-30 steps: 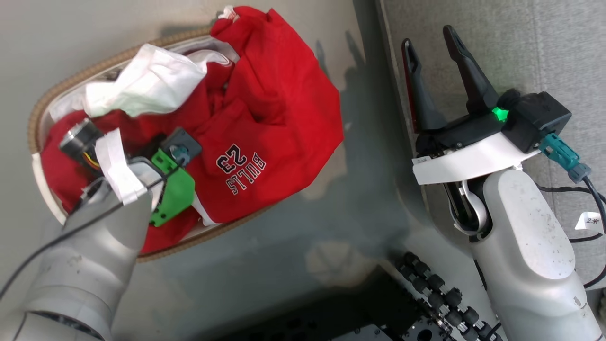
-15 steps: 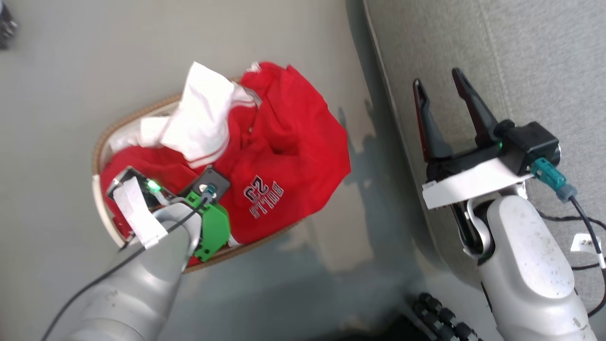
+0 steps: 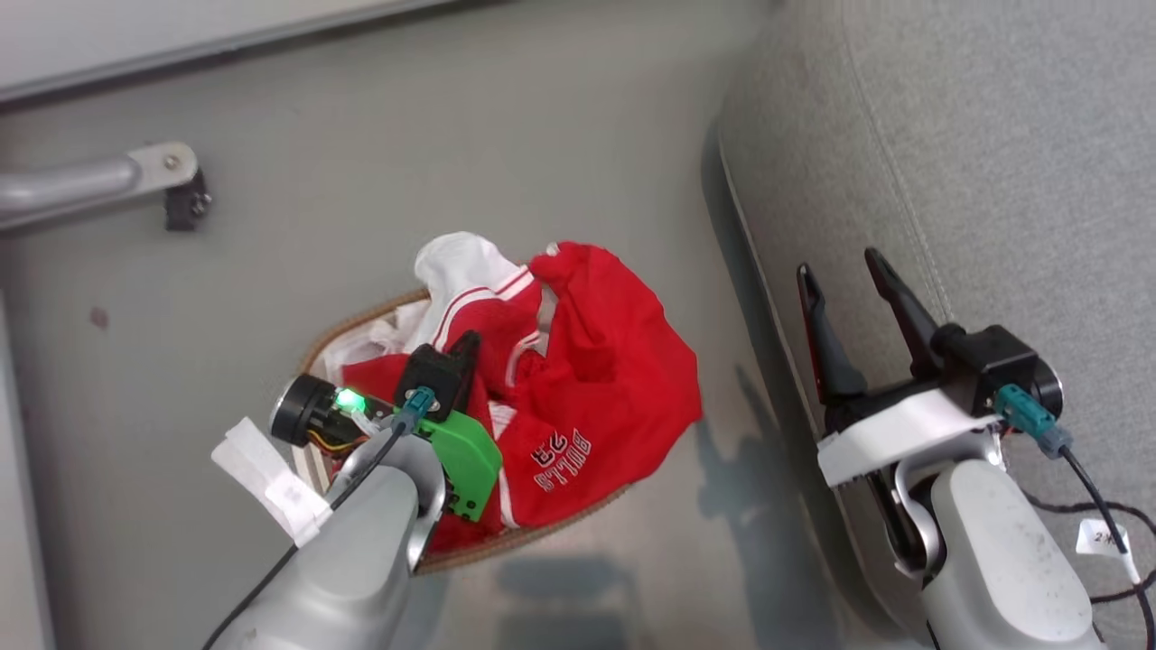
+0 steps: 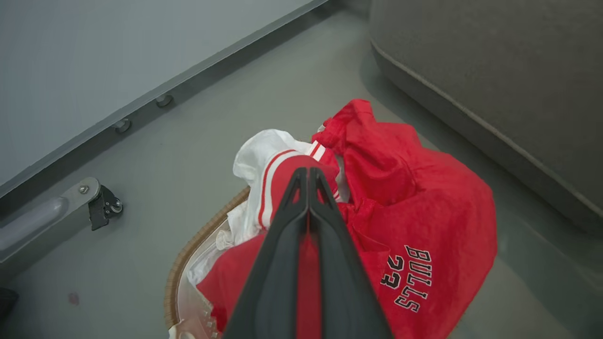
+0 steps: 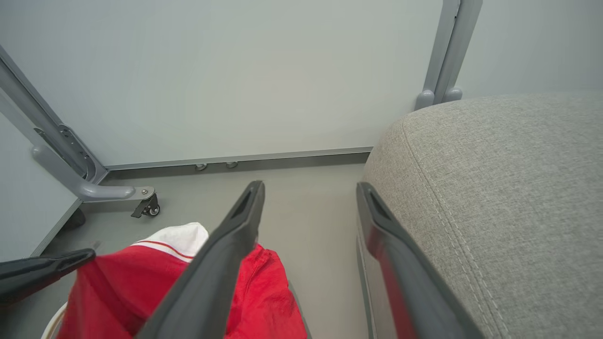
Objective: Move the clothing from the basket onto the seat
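1. So, at 7 o'clock in the head view, the left gripper (image 4: 308,172) has its fingers pressed together, pinching a striped fold of red clothing (image 3: 614,397).
2. Right gripper (image 3: 838,264) at 4 o'clock, fingers spread, holding nothing.
3. The clothing is heaped in the basket (image 3: 361,323), with the BULLS 23 jersey spilling over its 3 o'clock rim.
4. Grey sofa (image 3: 993,135) runs from 1 to 4 o'clock.
5. Caster leg (image 3: 185,194) at 10 o'clock.

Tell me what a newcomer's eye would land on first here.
The bright red clothing with white-edged black BULLS 23 lettering, heaped in the woven-rimmed laundry basket on the floor at centre. Next, the left gripper, shut on a white-striped fold at the top of the heap, and the open right gripper at the edge of the grey sofa on the right.
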Controlling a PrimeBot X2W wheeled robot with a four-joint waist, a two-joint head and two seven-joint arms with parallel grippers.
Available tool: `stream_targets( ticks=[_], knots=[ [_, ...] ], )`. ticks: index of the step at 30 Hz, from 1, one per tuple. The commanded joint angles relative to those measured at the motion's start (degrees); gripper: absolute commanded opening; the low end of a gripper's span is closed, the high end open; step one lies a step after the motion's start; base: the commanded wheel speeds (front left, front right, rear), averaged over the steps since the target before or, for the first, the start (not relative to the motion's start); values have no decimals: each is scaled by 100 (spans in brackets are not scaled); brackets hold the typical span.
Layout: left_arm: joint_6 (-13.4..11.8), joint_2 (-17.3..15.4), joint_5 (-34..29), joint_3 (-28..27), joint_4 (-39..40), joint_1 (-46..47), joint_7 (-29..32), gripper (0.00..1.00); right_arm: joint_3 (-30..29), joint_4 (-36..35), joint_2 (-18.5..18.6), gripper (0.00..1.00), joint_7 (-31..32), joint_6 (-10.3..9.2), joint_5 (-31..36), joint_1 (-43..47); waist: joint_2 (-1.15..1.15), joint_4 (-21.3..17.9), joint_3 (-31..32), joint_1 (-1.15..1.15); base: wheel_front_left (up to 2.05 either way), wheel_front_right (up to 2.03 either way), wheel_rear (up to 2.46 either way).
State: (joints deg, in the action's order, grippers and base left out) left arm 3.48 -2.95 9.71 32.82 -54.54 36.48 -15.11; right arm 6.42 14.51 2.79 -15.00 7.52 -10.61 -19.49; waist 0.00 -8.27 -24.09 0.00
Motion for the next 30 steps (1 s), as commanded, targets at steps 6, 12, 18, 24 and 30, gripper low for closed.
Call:
stream_targets(
  ticks=[6, 12, 18, 24, 30],
  knots=[
    [-152, -1, 372, -65, 967, -472, -5, 0, 72, 117, 27, 100, -27, -6, 111, 434, 0, 445, 1135, 0, 0, 0, 0],
    [-260, -2, 673, -125, 1805, -649, -6, 0, 144, 220, 25, 100, -27, -6, 125, 728, 0, 525, 1554, 0, 0, 0, 0],
    [-356, -3, 883, -118, 2440, -736, -6, 0, 259, 325, 25, 100, -27, -6, 91, 1047, 0, 582, 1899, 0, 0, 0, 0],
    [-452, -2, 1038, -74, 2870, -765, -6, 0, 505, 464, 24, 100, -27, -6, 138, 1361, 0, 622, 2251, 0, 0, 0, 0],
    [-489, -3, 1141, 43, 3165, -646, -6, 0, 1029, 494, 25, 100, -28, -6, 171, 1358, 0, 729, 2336, 0, 0, 0, 0]
  ],
)
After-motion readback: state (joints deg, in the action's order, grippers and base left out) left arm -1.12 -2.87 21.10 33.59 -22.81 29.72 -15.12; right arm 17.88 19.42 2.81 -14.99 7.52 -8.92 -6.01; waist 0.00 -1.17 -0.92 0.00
